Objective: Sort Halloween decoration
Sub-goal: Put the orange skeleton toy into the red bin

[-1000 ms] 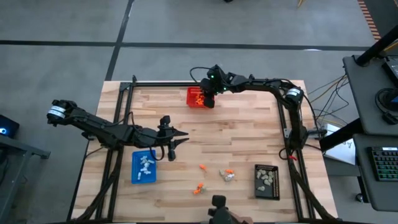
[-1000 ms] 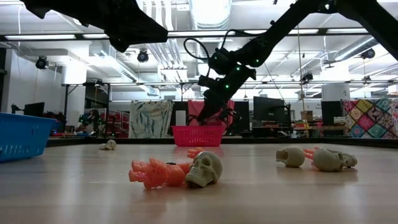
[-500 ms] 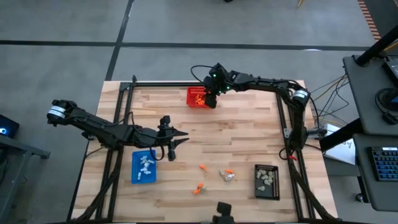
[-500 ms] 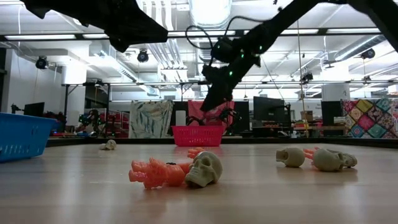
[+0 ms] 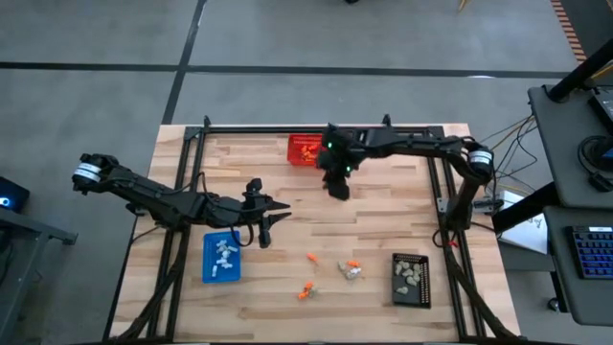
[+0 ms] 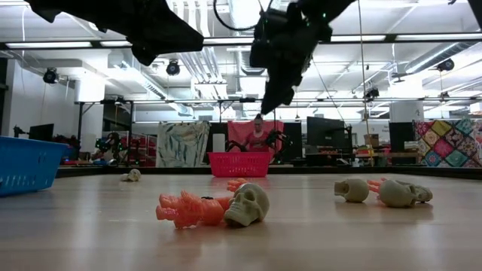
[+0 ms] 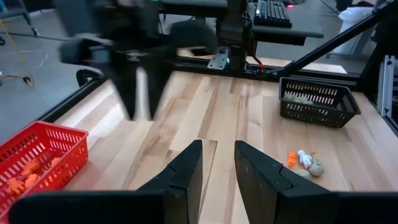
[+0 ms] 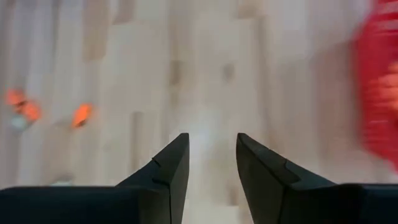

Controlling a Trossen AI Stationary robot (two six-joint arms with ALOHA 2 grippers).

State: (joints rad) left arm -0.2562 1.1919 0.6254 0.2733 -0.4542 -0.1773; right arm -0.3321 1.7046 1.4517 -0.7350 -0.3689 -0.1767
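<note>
Above the bare planks just in front of the red mesh basket, right gripper: a second ago over the basket's rim, now drawn off it toward table centre and raised; fingers parted by a narrow gap, nothing between them. Left gripper: unmoved beside the blue tray, fingers slightly apart, empty. Halloween decoration: tiny moulded trinkets, loose near the front edge, unshifted; glossy orange figures, a matt beige skull touching one, two more skulls to the side. Sorted lots: orange pieces in the basket, white in the blue tray, beige in the black lattice tray. Table: pale jointed wood strips, black rail frame. No legible writing.
</note>
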